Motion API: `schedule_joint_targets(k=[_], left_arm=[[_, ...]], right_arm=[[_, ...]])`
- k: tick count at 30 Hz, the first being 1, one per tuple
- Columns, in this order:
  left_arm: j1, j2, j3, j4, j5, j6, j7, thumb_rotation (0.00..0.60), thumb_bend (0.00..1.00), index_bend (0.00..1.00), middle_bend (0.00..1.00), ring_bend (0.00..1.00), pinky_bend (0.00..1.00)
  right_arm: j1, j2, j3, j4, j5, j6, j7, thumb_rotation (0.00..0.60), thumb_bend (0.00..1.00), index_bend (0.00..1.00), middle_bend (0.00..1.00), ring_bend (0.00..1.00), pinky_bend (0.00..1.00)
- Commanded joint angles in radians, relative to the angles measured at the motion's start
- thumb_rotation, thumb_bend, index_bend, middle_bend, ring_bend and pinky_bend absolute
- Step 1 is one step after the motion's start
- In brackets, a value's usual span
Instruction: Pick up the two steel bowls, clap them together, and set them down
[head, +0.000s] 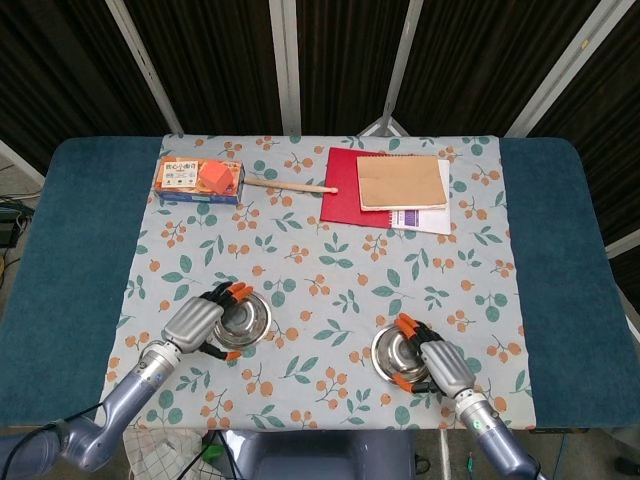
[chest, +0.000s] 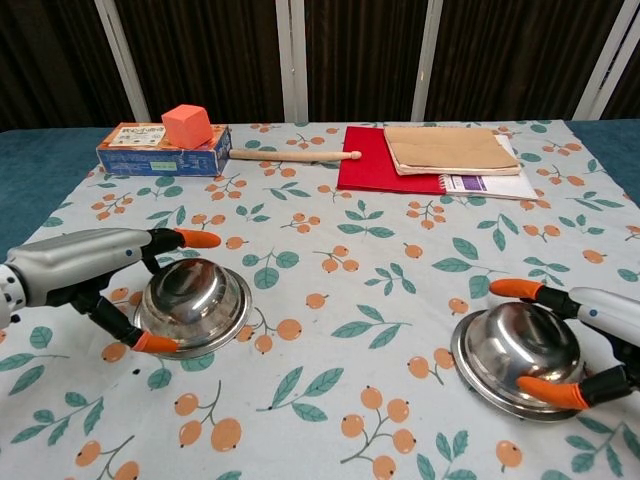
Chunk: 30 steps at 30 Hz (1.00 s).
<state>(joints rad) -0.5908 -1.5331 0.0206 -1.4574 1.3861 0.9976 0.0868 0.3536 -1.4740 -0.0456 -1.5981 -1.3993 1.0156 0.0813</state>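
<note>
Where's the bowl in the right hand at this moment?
In the chest view, the right steel bowl sits upside down on the tablecloth, near right, right hand around its rim.

Both hands were the same build: smooth silver-grey shell over the back, black fingers, bright orange caps on the tips. The left hand (chest: 95, 280) looked chunky up close, its grey casing running straight into a round silver wrist. The right hand (head: 437, 362) had a small green dot on its forearm just behind the wrist. Forearms were a bluish-grey metal tube shape, and a thin black cable trailed near the left arm.
</note>
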Motion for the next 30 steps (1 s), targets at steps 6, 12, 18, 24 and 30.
schedule_joint_targets(k=[6, 12, 18, 24, 30], left_arm=[[0.020, 0.046, -0.012, -0.065, 0.064, 0.073, -0.066, 0.292, 0.04, 0.00, 0.00, 0.00, 0.14], [0.063, 0.145, -0.014, -0.168, 0.210, 0.243, -0.193, 0.281, 0.04, 0.00, 0.00, 0.00, 0.12], [0.141, 0.255, 0.055, -0.231, 0.342, 0.394, -0.211, 0.281, 0.04, 0.00, 0.00, 0.00, 0.10], [0.278, 0.366, 0.163, -0.234, 0.348, 0.462, -0.025, 0.307, 0.05, 0.00, 0.00, 0.00, 0.10], [0.468, 0.322, 0.157, -0.180, 0.233, 0.629, 0.107, 0.319, 0.06, 0.00, 0.00, 0.00, 0.09]], right_arm=[[-0.013, 0.043, -0.043, -0.102, -0.072, 0.023, 0.039, 0.361, 0.37, 0.00, 0.00, 0.00, 0.17], [-0.050, 0.095, -0.054, -0.191, -0.217, 0.174, 0.076, 0.350, 0.37, 0.00, 0.00, 0.00, 0.17], [-0.077, 0.146, -0.026, -0.224, -0.292, 0.300, 0.021, 0.349, 0.37, 0.00, 0.00, 0.00, 0.17], [-0.125, 0.249, 0.008, -0.185, -0.284, 0.389, -0.259, 0.384, 0.37, 0.00, 0.00, 0.00, 0.05], [-0.250, 0.248, 0.066, -0.081, -0.143, 0.545, -0.499, 0.518, 0.37, 0.00, 0.00, 0.00, 0.00]])
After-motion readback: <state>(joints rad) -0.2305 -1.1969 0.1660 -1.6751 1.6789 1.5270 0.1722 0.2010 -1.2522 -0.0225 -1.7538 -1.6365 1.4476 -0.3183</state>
